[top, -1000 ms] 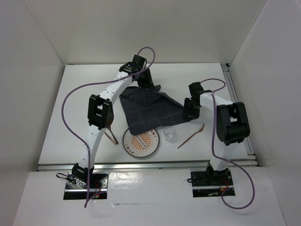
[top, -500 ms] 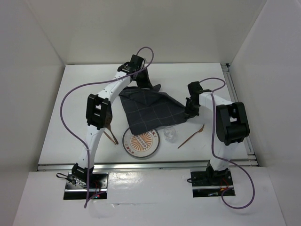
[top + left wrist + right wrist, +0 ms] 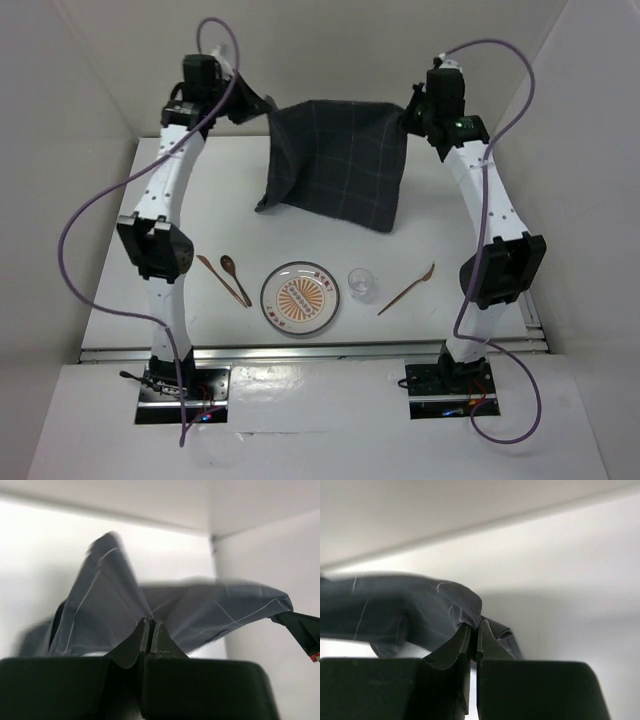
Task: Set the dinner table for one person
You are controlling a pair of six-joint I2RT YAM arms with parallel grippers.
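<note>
A dark navy grid-lined cloth (image 3: 335,165) hangs spread in the air above the far half of the white dinner table (image 3: 120,290). My left gripper (image 3: 262,106) is shut on its upper left corner and my right gripper (image 3: 409,118) is shut on its upper right corner. In the left wrist view the jaws (image 3: 151,621) pinch the cloth (image 3: 200,610), which billows beyond them. The right wrist view has the cloth (image 3: 420,610) bunched at the shut jaws (image 3: 475,626). The cloth's lower edge hangs near the tabletop.
Near the front edge lie a round plate with an orange pattern (image 3: 300,299), a small clear glass (image 3: 361,283), a wooden spoon (image 3: 234,276) and a thin wooden stick (image 3: 207,265) at the left, and a wooden utensil (image 3: 406,289) at the right. White walls enclose the table.
Both grippers closed on the cloth's corners as it lay on the table, then rose high and apart toward the back. The cloth now hangs stretched between them instead of lying crumpled.
</note>
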